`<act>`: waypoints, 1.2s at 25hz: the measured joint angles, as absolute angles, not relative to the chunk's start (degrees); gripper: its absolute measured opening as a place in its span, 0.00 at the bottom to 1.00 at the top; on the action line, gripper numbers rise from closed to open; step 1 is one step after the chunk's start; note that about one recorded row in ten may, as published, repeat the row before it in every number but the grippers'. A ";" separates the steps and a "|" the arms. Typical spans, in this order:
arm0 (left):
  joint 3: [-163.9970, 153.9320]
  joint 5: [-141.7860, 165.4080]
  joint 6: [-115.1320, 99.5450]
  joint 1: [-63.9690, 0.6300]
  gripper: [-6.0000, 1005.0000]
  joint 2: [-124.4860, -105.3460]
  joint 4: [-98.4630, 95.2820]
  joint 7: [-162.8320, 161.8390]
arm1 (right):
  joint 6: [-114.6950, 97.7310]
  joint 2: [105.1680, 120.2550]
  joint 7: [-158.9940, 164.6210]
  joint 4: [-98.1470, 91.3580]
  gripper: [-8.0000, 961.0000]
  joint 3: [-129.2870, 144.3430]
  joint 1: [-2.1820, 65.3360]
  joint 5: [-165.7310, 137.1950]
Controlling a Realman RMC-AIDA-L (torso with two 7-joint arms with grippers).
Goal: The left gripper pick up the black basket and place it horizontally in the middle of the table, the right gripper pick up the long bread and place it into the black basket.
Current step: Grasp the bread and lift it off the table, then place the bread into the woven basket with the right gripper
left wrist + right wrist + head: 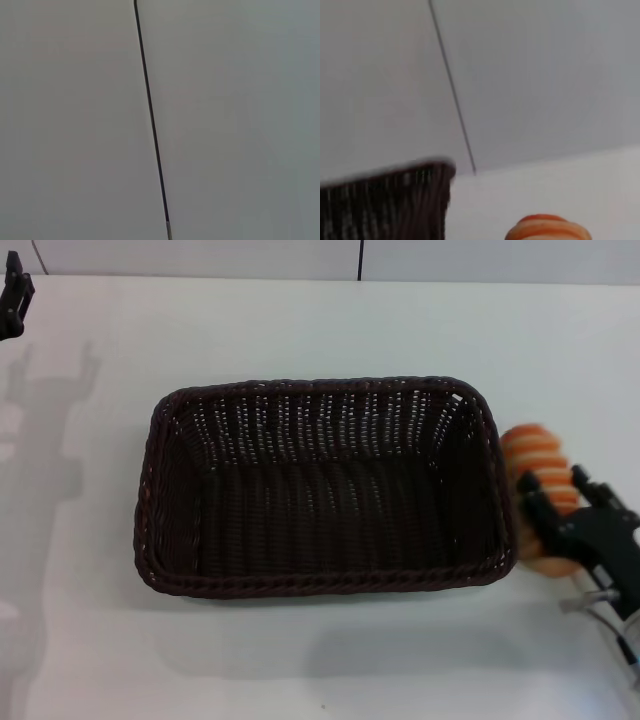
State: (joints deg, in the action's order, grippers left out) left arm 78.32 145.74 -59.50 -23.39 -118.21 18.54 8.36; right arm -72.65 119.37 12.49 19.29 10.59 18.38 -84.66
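The black basket (pixel 320 490) lies lengthwise across the middle of the white table (pixel 330 330), empty. The long bread (pixel 537 455), orange and cream striped, sits just off the basket's right end, touching its rim. My right gripper (pixel 556 502) reaches in from the lower right and is closing on the bread's near half. The right wrist view shows the bread's top (pixel 547 229) and a corner of the basket (pixel 385 202). My left gripper (pixel 12 295) is parked at the far left corner, well away from the basket.
A wall with a dark vertical seam (pixel 360 258) runs behind the table's far edge; the seam also shows in the left wrist view (pixel 150 120). Bare table surrounds the basket in front, behind and at the left.
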 joint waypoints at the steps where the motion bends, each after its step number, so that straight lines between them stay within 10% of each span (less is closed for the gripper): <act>1: 78.32 145.74 -59.50 -23.39 0.80 -118.21 18.54 8.36 | -74.96 119.36 12.38 19.19 0.72 10.38 17.68 -84.64; 12: 77.19 145.82 -59.32 -22.84 0.80 -118.39 18.52 8.04 | -106.40 119.38 12.41 18.99 0.61 10.95 12.29 -85.96; 23: 76.02 145.67 -57.75 -23.02 0.80 -118.48 17.03 7.73 | -95.00 119.45 18.62 20.57 0.51 10.97 25.01 -96.93; 30: 76.03 145.53 -58.00 -22.00 0.80 -118.55 17.07 7.65 | -90.46 119.49 18.89 21.63 0.65 10.39 27.40 -99.07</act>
State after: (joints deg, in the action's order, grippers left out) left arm 76.03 145.53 -58.00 -22.00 -118.55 17.07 7.65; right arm -90.46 119.49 18.89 21.63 10.39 27.40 -99.07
